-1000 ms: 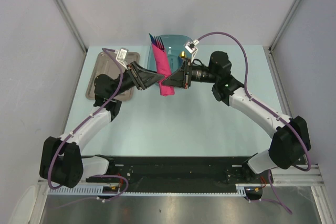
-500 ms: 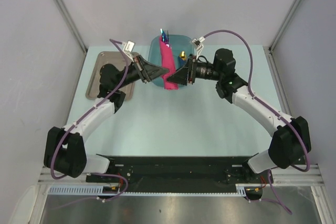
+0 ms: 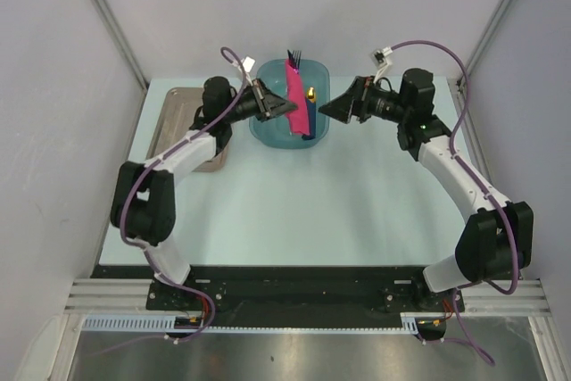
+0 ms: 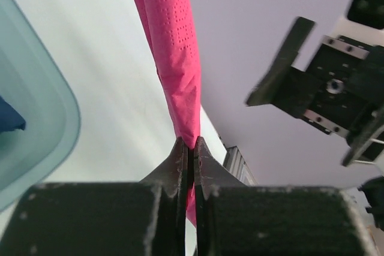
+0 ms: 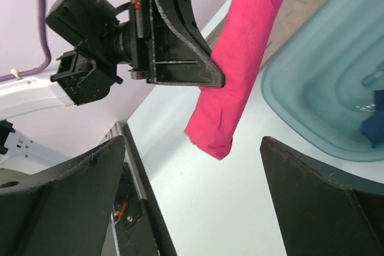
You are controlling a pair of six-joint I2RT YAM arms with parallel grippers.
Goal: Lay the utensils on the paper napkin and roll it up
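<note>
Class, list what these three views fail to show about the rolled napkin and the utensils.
- Utensils: top view, only tips clear the napkin roll; too small to count.
- Right wrist view: the roll's upper end is cut off by the top edge.
- Left wrist view: the roll's lower end is mostly hidden behind the left gripper.

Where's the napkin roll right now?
Top view, far centre: pink napkin roll in the air at the teal tub, pinched in the left fingers; open right fingers just to its right.
</note>
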